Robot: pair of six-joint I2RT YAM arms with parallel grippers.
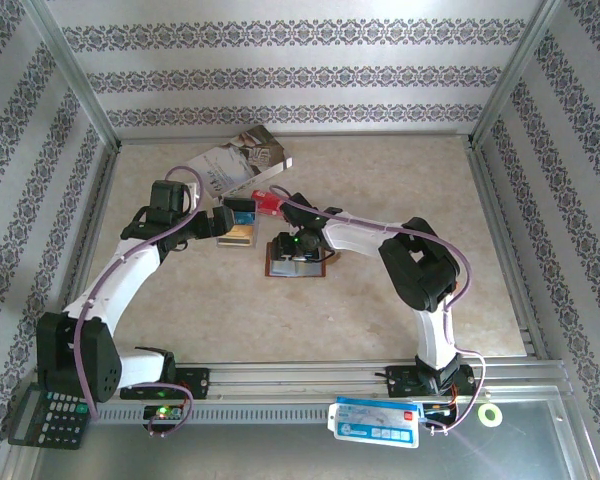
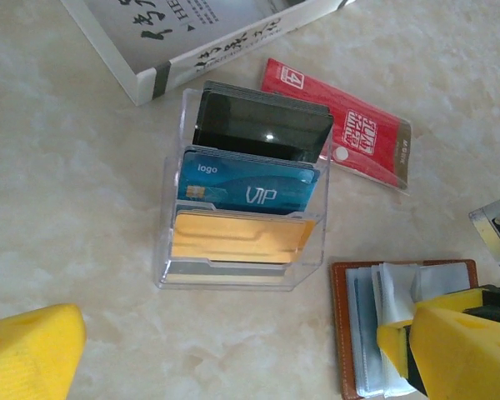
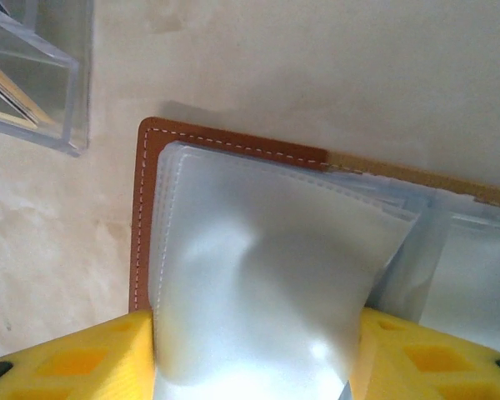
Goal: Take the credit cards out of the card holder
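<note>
Sleeve (image 3: 267, 267) of card holder (image 3: 142, 217) under part-open right gripper (image 3: 254, 354) (wrist close-up); left wrist view shows left gripper (image 2: 246, 354) spread wide

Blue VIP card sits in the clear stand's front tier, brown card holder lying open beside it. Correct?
No. The left wrist view shows the blue VIP card in the middle tier of the clear stand, behind the orange card. The brown card holder does lie open beside it.

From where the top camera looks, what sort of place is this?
Probably a robot test cell rather than a real room: patterned wallpaper panels set in a metal frame, with the left arm and right arm bolted to a rail at the near edge of the table.
</note>
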